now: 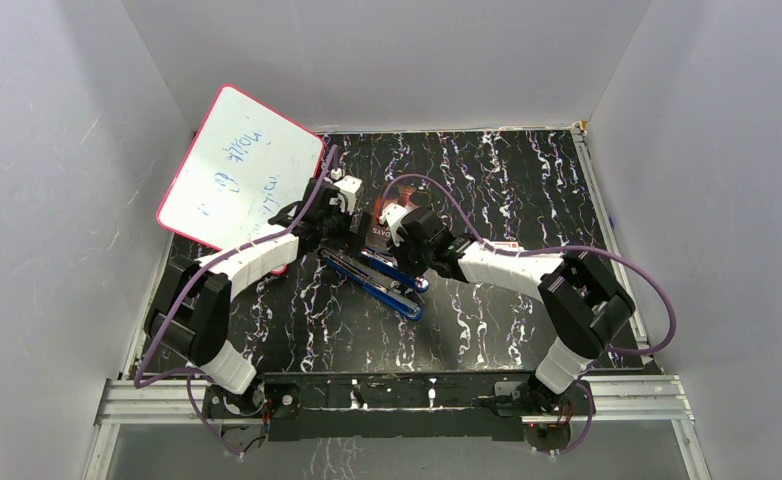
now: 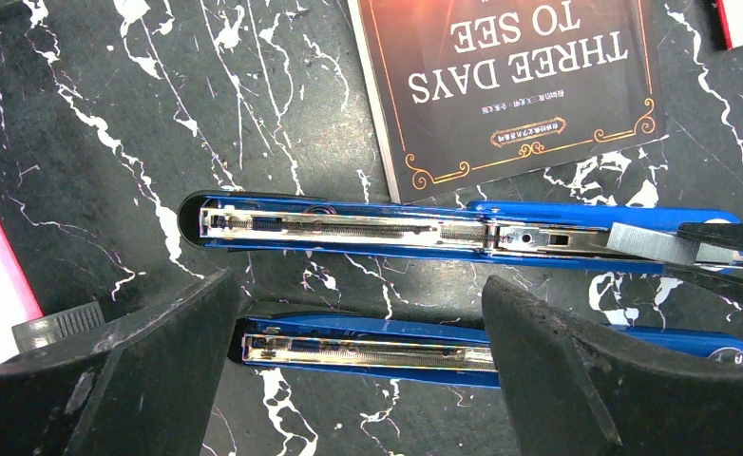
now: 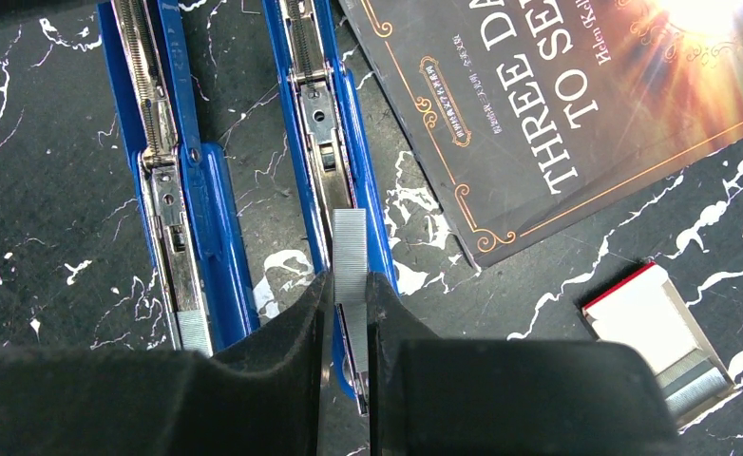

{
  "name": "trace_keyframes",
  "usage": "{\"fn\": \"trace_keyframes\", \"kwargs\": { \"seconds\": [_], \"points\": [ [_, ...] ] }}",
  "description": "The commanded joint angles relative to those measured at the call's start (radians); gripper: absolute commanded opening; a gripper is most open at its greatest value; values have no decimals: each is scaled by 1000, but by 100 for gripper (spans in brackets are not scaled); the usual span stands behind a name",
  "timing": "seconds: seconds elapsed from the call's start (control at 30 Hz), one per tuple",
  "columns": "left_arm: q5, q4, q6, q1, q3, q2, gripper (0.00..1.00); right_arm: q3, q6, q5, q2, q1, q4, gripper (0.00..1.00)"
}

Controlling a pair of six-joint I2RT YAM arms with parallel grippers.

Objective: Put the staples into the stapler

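Two blue staplers lie opened side by side on the black marbled table. My right gripper (image 3: 351,294) is shut on a thin grey strip of staples (image 3: 350,252), holding it lengthwise over the front end of one stapler's (image 3: 318,114) metal channel. The same strip (image 2: 648,242) shows at the right end of the farther stapler (image 2: 349,228) in the left wrist view. My left gripper (image 2: 358,323) is open, with its fingers (image 2: 558,370) above the nearer stapler (image 2: 368,350), not gripping it. A ribbed grey piece (image 3: 195,332) sits in the other stapler's (image 3: 173,180) channel.
A dark book titled "Three Days to See" (image 3: 558,104) lies just beyond the staplers. A small red-and-white staple box (image 3: 657,337) lies open to the right. A pink-edged whiteboard (image 1: 239,175) leans at the back left. Grey walls enclose the table.
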Motion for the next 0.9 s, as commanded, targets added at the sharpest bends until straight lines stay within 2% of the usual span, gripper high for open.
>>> {"fn": "trace_keyframes", "kwargs": {
  "seconds": [0.0,0.87],
  "points": [
    [7,2,10,-7,9,-28,98,46,14,0,19,6,-27,0],
    [-1,3,11,-10,7,-31,98,33,31,-43,-20,5,4,26]
  ]
}}
